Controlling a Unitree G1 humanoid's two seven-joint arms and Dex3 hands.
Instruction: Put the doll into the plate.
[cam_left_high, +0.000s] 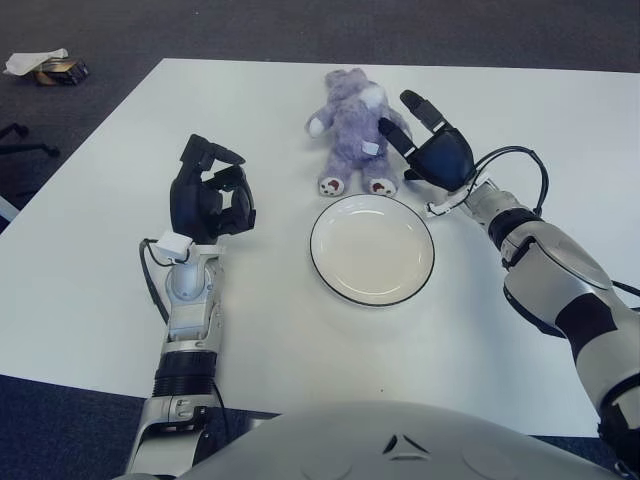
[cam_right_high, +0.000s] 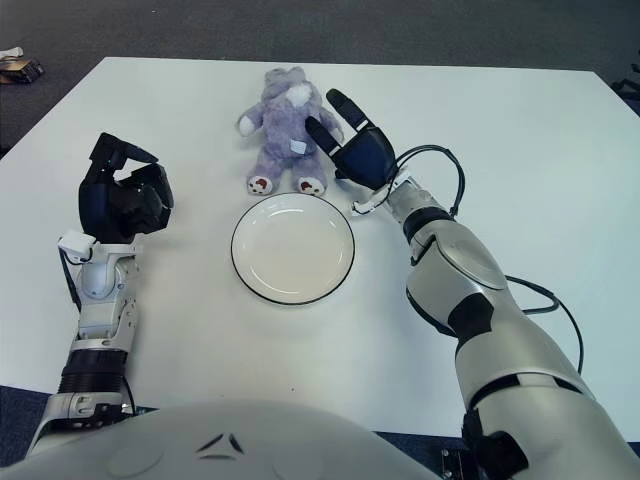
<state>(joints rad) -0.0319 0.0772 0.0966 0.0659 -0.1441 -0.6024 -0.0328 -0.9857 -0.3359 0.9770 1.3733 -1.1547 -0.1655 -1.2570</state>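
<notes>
Left eye view crops the right arm at the lower right edge of the frame, and the robot's grey torso fills the bottom centre, covering the near edge of the table (cam_left_high: 90, 300). Small clutter (cam_left_high: 45, 66) on the dark carpet at the upper left is too small to identify.

A purple doll (cam_left_high: 350, 128) sits in the upper centre of the frame, on the table, its feet pointing toward the plate (cam_left_high: 372, 249). Part of the doll's right-hand side is covered by the right robot hand (cam_left_high: 425, 140), so whether the fingers actually press into the plush there is hard to tell. That robot hand shows just to the right of the doll, its fingers extended and spread rather than curled; one finger crosses in front of the doll's flank and another points up past its head. It does not appear to have the doll enclosed.

The plate, white with a dark rim, lies flat at the centre of the frame, just below the doll's feet and slightly apart from them. It holds nothing.

The left robot hand (cam_left_high: 210, 195) shows at the left centre of the frame, well apart from the plate and doll, fingers curled inward around nothing. A cable (cam_left_high: 515, 160) loops beside the right wrist.
</notes>
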